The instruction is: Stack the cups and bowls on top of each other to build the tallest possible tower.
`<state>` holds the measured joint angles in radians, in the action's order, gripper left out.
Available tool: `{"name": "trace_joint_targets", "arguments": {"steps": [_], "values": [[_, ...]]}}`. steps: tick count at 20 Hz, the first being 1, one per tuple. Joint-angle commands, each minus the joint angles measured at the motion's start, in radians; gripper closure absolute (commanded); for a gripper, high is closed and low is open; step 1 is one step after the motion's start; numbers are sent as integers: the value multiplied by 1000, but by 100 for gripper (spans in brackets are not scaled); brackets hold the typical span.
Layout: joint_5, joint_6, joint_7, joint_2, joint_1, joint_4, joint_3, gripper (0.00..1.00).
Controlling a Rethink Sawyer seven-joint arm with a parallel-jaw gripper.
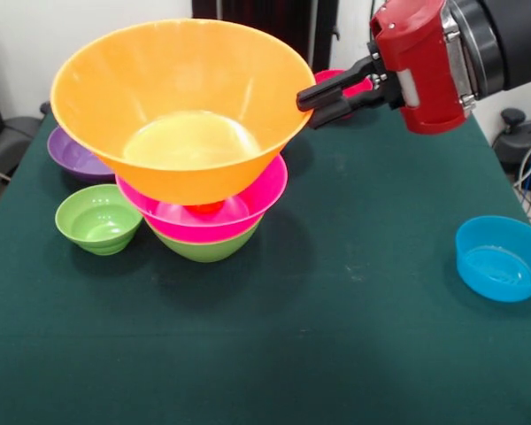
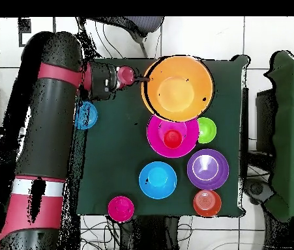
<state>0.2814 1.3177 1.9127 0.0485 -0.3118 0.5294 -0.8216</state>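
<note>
My gripper is shut on the right rim of the large orange bowl, which hangs tilted over the tower. The tower is a pink bowl nested in a green bowl, with a small red bowl inside the pink one. I cannot tell whether the orange bowl touches the pink one. In the overhead view my gripper sits at the orange bowl's left rim, above the pink bowl. An orange-red cup stands near the table's lower right corner.
A small green bowl and a purple bowl stand left of the tower. A blue bowl sits at the right edge, and a small pink bowl behind my gripper. Overhead, a medium blue bowl lies below the tower.
</note>
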Motion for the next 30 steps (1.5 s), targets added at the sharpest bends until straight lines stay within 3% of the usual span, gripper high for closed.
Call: {"name": "trace_joint_targets", "arguments": {"steps": [1, 16, 30], "values": [[82, -76, -219, 26, -9, 129, 72, 100], [123, -93, -185, 61, -49, 241, 87, 100], [119, -81, -105, 37, -73, 252, 111, 100]]}}
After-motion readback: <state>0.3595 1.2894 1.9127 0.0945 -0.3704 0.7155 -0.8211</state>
